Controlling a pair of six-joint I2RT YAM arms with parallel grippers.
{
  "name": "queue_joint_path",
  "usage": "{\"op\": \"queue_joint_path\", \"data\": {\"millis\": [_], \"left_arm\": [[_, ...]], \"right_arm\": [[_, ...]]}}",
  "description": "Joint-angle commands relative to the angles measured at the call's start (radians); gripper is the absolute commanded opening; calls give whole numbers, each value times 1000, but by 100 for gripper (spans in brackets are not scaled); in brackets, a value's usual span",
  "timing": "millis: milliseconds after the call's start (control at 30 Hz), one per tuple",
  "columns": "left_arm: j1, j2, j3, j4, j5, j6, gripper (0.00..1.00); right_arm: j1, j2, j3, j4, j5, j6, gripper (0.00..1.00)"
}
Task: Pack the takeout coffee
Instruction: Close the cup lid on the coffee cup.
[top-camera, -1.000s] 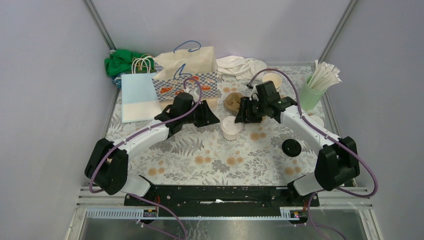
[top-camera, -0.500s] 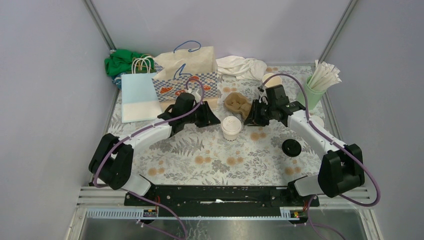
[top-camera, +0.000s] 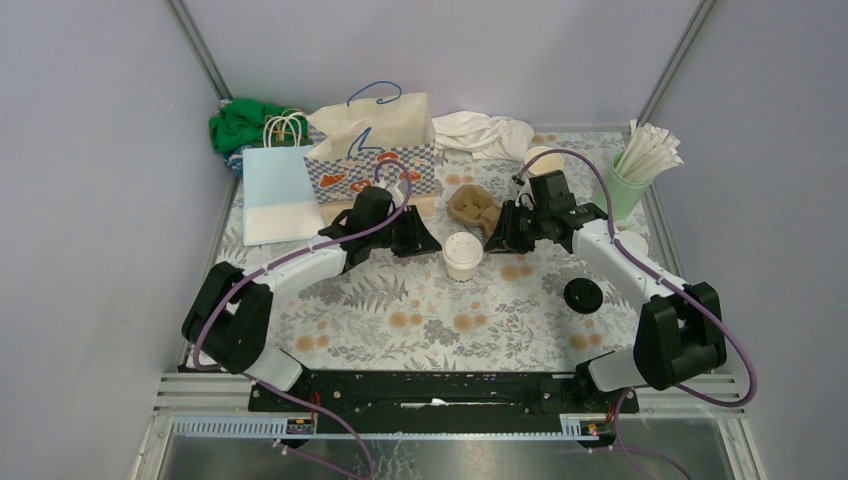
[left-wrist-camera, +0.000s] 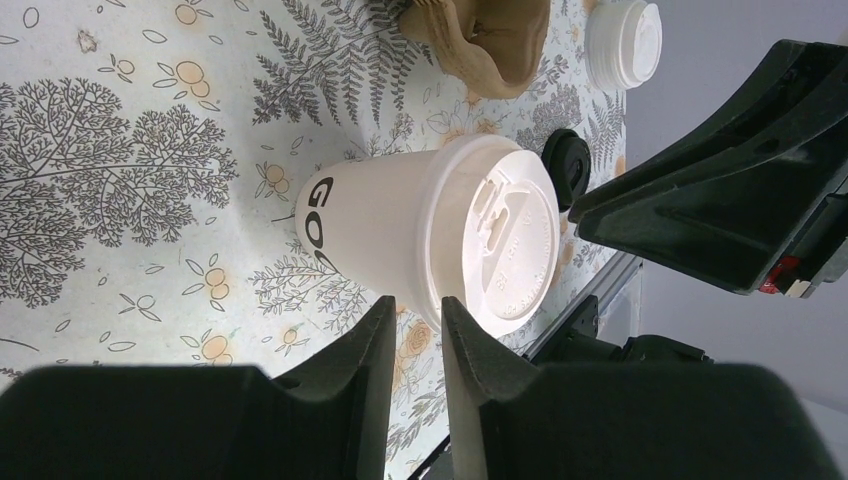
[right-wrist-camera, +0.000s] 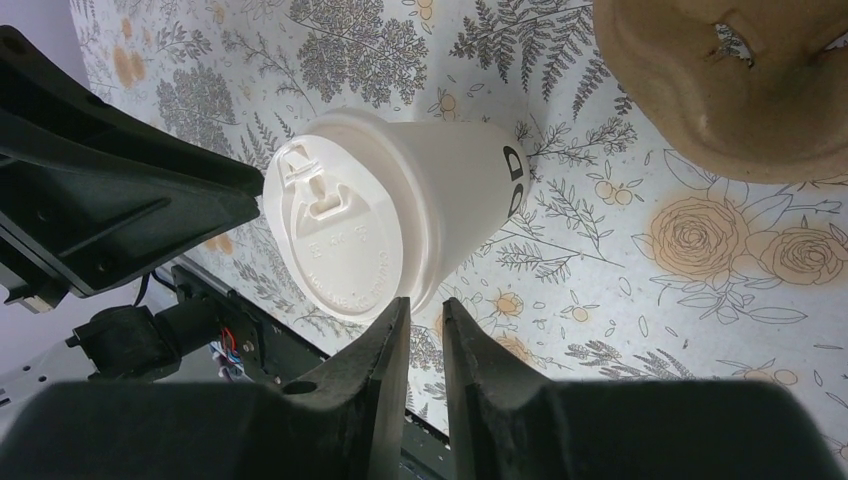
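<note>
Your lidded cup (top-camera: 463, 252) stood upright mid-table, unheld. You had the left gripper (left-wrist-camera: 415, 305) just beside it on one side and the right gripper (right-wrist-camera: 425, 305) on the other, both narrowed to a slim gap and empty. The carrier (top-camera: 474, 205) sat just behind the cup, the bag (top-camera: 375, 150) farther back-left, and a black lid (top-camera: 582, 295) lay off to the right.
</note>
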Motion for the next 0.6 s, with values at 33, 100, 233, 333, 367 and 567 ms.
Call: {"op": "queue_joint_path", "data": {"millis": [33,100,233,333,367,567], "left_arm": [[7,13,24,51,26,-4,27],[7,15,24,52,29,-6,27],[7,21,26,55,36,-7,27],[7,28,28,57,39,-7,27],[7,31,29,59,40,-7,27],[7,42,34,61,48,-9,27]], "right_arm": [[-5,20,-5,28,-48,6,25],[-5,23,-7,31,-51,6,25],[-5,29,-9,36,-55,6,25],[-5,32,-9,36,-57,6,25],[-6,32,-9,36,-56,6,25],[-5,41,-11,38,-58,2,24]]}}
